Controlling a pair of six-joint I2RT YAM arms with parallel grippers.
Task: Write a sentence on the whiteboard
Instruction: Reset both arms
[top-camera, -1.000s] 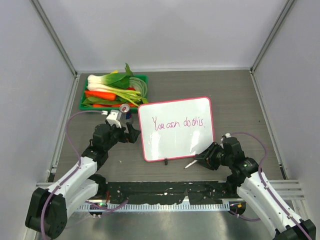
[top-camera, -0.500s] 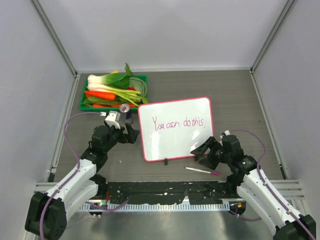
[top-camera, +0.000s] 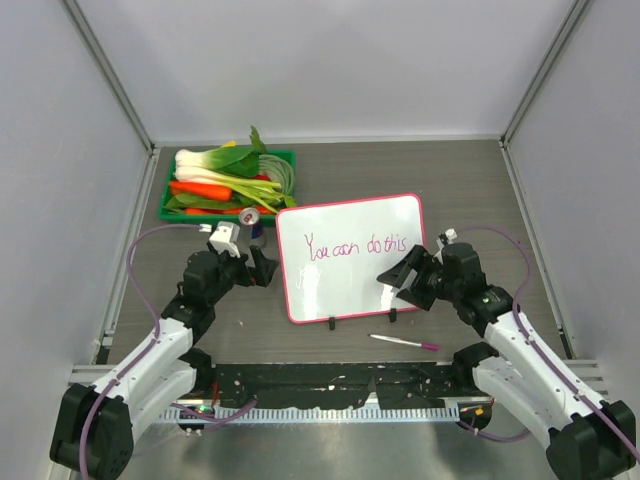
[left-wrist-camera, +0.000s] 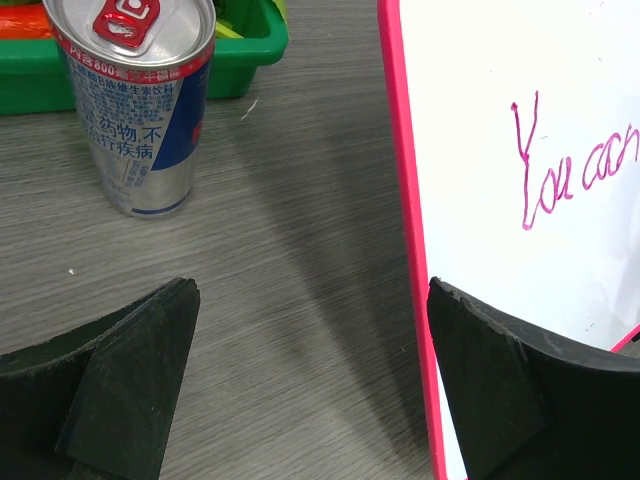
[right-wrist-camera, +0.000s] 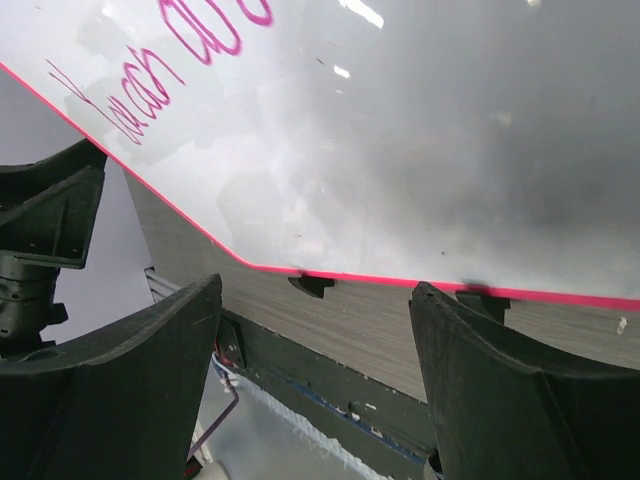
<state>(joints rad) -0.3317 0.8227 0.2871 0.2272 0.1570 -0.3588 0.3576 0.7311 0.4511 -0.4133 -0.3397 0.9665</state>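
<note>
Whiteboard (top-camera: 350, 288) bearing one sentence (top-camera: 357, 247), one marker (top-camera: 404, 342) lying loose, one can (top-camera: 251, 221), left gripper (top-camera: 267, 268) spread, right gripper (top-camera: 392, 285) spread

The can (top-camera: 250, 217) sits between tray (top-camera: 165, 200) and whiteboard (top-camera: 340, 285); pen (top-camera: 404, 343) lies before the whiteboard.

Robot lab test cell: white panel walls (top-camera: 330, 60), aluminium frame posts (top-camera: 108, 75), grey tabletop (top-camera: 470, 180), arms bolted to a mounting rail (top-camera: 330, 380).

Grey wood-grain table (top-camera: 480, 190), pale walls (top-camera: 330, 60)
</note>
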